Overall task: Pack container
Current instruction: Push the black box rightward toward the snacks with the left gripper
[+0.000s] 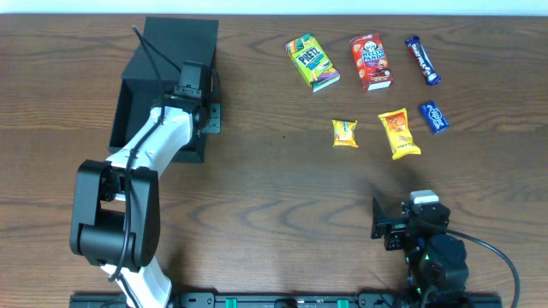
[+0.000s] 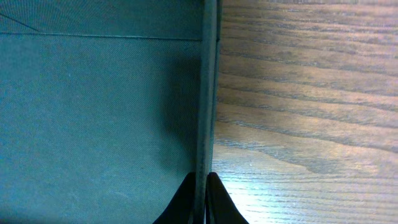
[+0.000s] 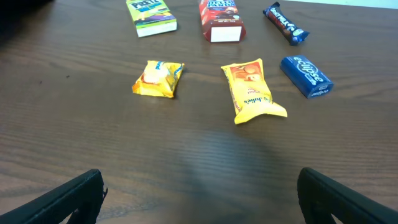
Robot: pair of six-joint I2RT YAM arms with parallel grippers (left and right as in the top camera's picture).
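Your left gripper (image 2: pixel 199 190) is clenched on the right wall of the container (image 1: pixel 171 47), one finger inside and one outside. The container sits toward the far left corner of the table (image 1: pixel 282 188). Your right gripper (image 3: pixel 200 190) hangs released near the front edge, on the right. Six snack packets (image 1: pixel 399 133) lie toward the far right corner.

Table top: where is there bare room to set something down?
Bare wood runs between the container and the small yellow packet, and from that packet toward the right hand. The far right corner is crowded with snacks.
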